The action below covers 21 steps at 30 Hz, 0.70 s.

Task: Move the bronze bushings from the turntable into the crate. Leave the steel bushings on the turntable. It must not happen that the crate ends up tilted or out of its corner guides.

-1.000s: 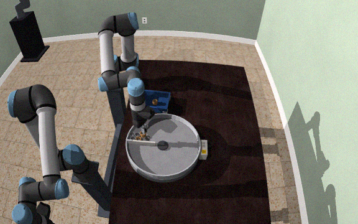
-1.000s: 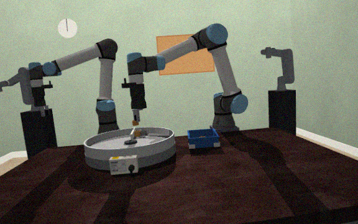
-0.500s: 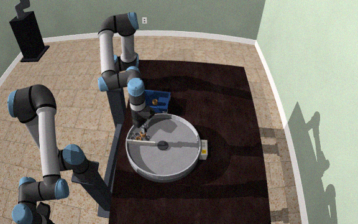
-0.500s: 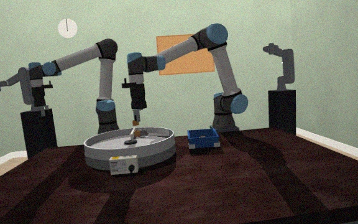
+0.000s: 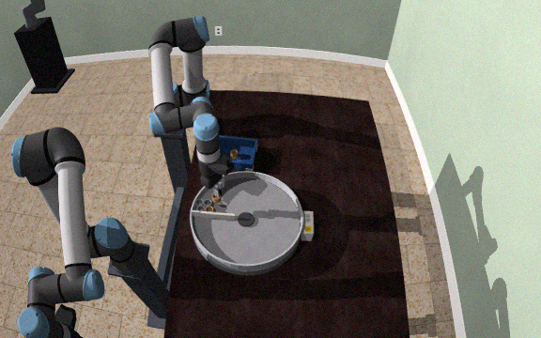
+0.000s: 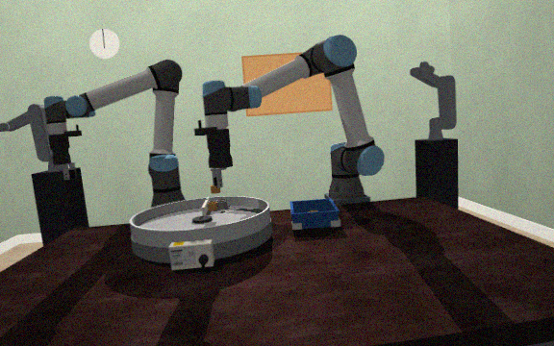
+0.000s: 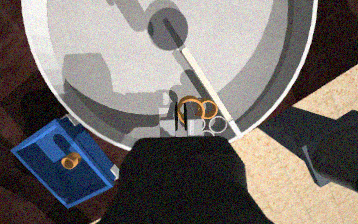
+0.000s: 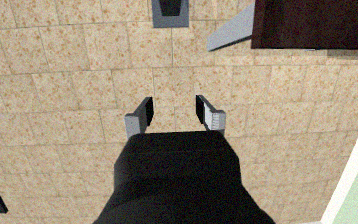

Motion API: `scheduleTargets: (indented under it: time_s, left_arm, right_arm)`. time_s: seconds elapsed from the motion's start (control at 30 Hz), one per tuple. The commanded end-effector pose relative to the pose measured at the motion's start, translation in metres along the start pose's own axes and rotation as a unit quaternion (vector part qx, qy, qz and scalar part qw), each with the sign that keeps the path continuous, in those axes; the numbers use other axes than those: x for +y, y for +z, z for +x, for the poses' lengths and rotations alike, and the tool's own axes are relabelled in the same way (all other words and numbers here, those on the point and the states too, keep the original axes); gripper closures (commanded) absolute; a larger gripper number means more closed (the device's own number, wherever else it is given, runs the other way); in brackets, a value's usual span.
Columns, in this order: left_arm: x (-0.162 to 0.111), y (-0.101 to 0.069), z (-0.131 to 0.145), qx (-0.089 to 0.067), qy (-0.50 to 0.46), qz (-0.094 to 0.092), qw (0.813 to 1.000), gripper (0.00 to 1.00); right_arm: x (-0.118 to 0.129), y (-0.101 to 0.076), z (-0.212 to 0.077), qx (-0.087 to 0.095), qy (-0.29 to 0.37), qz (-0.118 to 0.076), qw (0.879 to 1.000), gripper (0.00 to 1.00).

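My left gripper (image 5: 217,192) (image 6: 216,185) (image 7: 180,110) is shut on the wall of a bronze bushing (image 6: 215,189), held above the turntable (image 5: 261,237) (image 6: 239,240). Another bronze bushing (image 5: 209,208) (image 6: 213,207) (image 7: 209,109) stands on the turntable beside the bar, with several steel bushings such as this steel bushing (image 7: 218,124) close by. The blue crate (image 6: 314,220) (image 7: 40,178) sits level in its white corner guides (image 6: 297,226) (image 7: 114,171). Bronze (image 5: 234,153) (image 7: 71,160) shows inside it, one bushing or two overlapping. My right gripper (image 8: 174,104) (image 6: 68,176) is open and empty, over the floor.
A pale bar (image 5: 214,215) (image 7: 207,82) crosses the turntable from its dark hub (image 5: 246,219) to the rim. The raised rim stands between the bushings and the crate. A control box (image 5: 307,226) (image 6: 191,255) is fixed to the turntable's outer side.
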<state>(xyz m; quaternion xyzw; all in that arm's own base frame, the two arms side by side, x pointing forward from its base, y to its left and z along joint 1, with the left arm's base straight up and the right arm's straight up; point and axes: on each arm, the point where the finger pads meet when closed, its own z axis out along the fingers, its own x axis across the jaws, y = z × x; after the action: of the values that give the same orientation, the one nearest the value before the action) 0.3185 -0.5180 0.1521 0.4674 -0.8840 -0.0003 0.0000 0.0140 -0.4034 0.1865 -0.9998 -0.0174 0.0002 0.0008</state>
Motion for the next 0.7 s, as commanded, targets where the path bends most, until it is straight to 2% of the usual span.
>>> scheduleTargets:
  time_s: [0.0, 0.37, 0.43, 0.67]
  left_arm:
    - [0.007, -0.001, -0.009, 0.001, 0.0, 0.001, 1.0, 1.0]
    - [0.038, -0.001, -0.05, 0.001, 0.0, 0.001, 1.0, 1.0]
    - [0.038, -0.001, -0.05, 0.001, 0.0, 0.001, 1.0, 1.0]
    - [0.064, -0.001, -0.085, 0.001, 0.0, 0.001, 1.0, 1.0]
  right_arm:
    - [0.0, -0.001, 0.0, 0.0, 0.0, -0.001, 1.0, 0.0]
    - [0.0, -0.001, 0.0, 0.0, 0.0, -0.001, 1.0, 0.0]
    - [0.0, -0.001, 0.0, 0.0, 0.0, -0.001, 1.0, 0.0]
    - [0.0, -0.001, 0.0, 0.0, 0.0, -0.001, 1.0, 0.0]
